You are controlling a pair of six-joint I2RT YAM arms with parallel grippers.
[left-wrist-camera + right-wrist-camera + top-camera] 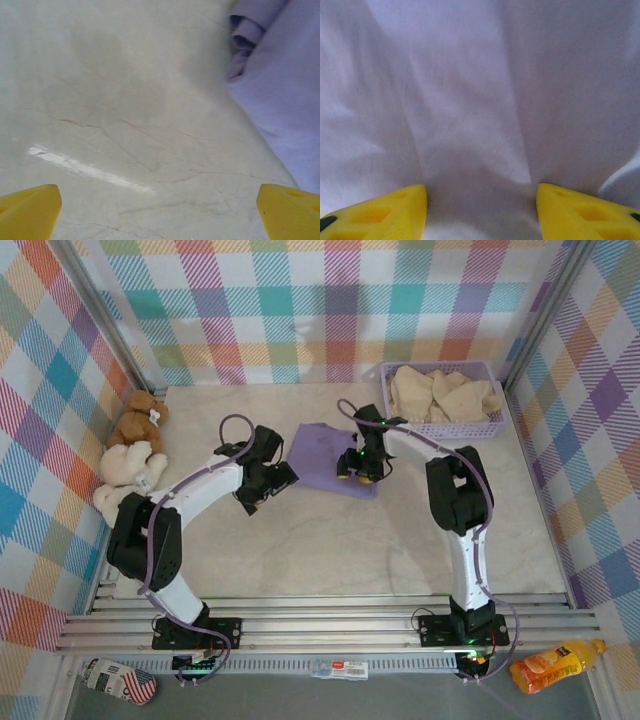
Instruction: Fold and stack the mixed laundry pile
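A flat, roughly square lavender-purple cloth lies on the pale marbled bench [330,550], just left of the lavender plastic mesh basket [440,427] and a little nearer the arms. The basket stands in the bench's far right corner, with a cream-beige cloth garment [445,393] heaped inside it. The right claw [481,214] is planted on the part of the cloth closest to the basket. Its yellow fingers [385,215] stand partway apart with a ridge of purple fabric rising between them, though from so close I cannot tell whether the cloth is actually gripped. Farther from the basket, beyond the cloth, the left claw [160,215] hangs spread wide and holds nothing, over bare bench with the cloth's edge just beside it. A brown teddy bear [138,420] and a cream teddy bear [125,472] sit against the wall opposite the basket.
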